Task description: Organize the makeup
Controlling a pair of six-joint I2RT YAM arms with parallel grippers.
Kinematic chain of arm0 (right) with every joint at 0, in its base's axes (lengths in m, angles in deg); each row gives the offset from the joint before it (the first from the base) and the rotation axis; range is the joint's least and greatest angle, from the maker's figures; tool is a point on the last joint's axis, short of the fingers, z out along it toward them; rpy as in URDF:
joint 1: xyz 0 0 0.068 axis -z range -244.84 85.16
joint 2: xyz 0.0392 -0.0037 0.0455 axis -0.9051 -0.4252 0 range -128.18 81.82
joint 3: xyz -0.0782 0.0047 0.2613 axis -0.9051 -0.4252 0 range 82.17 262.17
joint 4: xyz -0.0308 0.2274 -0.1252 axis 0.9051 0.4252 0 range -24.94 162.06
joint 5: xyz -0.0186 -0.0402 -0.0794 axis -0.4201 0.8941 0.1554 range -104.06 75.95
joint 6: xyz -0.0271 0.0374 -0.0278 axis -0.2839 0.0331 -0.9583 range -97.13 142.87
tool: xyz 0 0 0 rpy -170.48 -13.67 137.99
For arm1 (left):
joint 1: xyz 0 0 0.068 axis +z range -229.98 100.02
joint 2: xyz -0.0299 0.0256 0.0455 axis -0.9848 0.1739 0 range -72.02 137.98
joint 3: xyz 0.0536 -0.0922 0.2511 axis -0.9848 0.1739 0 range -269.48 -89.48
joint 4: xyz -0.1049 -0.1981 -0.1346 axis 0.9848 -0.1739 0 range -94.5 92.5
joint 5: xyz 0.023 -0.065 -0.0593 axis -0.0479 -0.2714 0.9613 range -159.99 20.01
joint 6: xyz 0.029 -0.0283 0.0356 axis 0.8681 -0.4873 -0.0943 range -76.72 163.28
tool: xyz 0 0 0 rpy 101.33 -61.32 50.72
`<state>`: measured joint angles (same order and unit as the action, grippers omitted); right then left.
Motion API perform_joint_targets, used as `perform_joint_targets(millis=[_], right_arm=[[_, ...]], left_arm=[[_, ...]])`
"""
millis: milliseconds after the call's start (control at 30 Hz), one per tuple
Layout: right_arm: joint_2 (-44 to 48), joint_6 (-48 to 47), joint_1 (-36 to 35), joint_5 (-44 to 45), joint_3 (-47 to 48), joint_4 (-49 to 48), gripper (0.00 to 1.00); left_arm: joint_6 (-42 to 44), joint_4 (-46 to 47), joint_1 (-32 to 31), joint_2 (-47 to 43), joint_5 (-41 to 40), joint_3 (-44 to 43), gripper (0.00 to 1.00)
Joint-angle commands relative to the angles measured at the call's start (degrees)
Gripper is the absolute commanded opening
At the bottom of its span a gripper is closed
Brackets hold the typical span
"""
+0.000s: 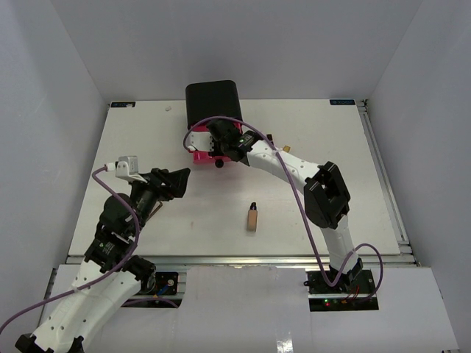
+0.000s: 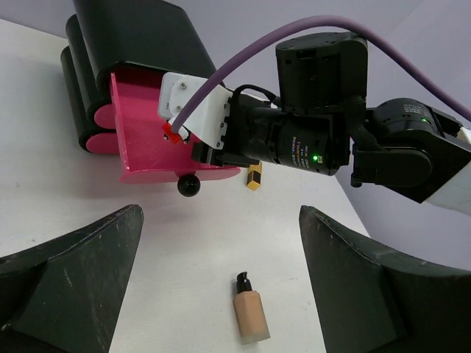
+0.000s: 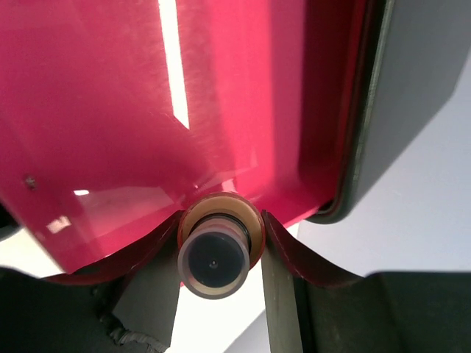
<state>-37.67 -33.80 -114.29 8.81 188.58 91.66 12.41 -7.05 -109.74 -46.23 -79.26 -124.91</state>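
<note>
Tidying is judged unfinished: beige black-capped tube (image 3: 213,266) clamped by right gripper (image 3: 214,246) over pink plastic drawer (image 2: 140,118), left gripper (image 2: 221,220) spread wide, beige pump bottle (image 2: 250,312) unstowed.

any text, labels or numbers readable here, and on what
Nothing reads clearly.
White print on the right arm's black cylindrical motor: too small to read.
Blue stickers at far corners of the white table: blurred.
Beige round tube in the right fingers: no print shows.
</note>
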Motion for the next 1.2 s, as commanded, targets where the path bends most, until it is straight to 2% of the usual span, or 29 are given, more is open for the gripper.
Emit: perform_joint_targets(millis=[0, 133, 233, 433, 600, 700, 833, 967, 1100, 1167], right_arm=[[-1.7, -4.9, -1.3, 5.9, 4.6, -6.2, 0.34], [-3.3, -4.9, -1.4, 5.1, 6.7, -6.4, 0.57], [-3.2, -4.5, -1.5, 4.0, 7.1, -6.3, 0.65], [-1.3, -3.1, -1.5, 1.2, 6.8, -5.5, 0.7], [3.6, 1.9, -1.3, -4.9, 7.0, -2.3, 0.76], [7.8, 7.4, -0.3, -12.0, 7.3, 0.4, 0.77], [13.6, 16.0, 5.6, -24.0, 5.1, 4.2, 0.78], [23.1, 24.8, 16.0, -40.4, -3.6, 4.4, 0.78], [35.4, 31.6, 28.4, -59.0, -26.0, -4.3, 0.8], [40.5, 34.4, 33.3, -63.8, -35.3, -8.4, 0.81]], left_arm=[[0.5, -1.8, 0.1, -0.3, -1.2, -2.4, 0.98], [0.5, -2.1, 0.1, -0.4, 0.1, -2.4, 0.98], [0.6, -1.9, 0.1, -0.1, 2.1, -2.5, 0.98], [0.8, -0.9, 0.1, 1.6, 5.9, -2.7, 0.97], [2.0, 1.3, 0.1, 4.4, 13.5, -2.7, 0.92], [2.1, 2.7, 0.1, 6.6, 18.5, -2.8, 0.89], [1.1, 3.9, 0.0, 11.1, 23.7, -3.0, 0.87], [0.3, 4.4, -0.3, 16.5, 28.2, -2.9, 0.84], [-0.8, 4.3, -4.5, 25.6, 26.9, -3.2, 0.81], [-0.8, 3.8, -9.2, 30.0, 22.7, -3.9, 0.8]])
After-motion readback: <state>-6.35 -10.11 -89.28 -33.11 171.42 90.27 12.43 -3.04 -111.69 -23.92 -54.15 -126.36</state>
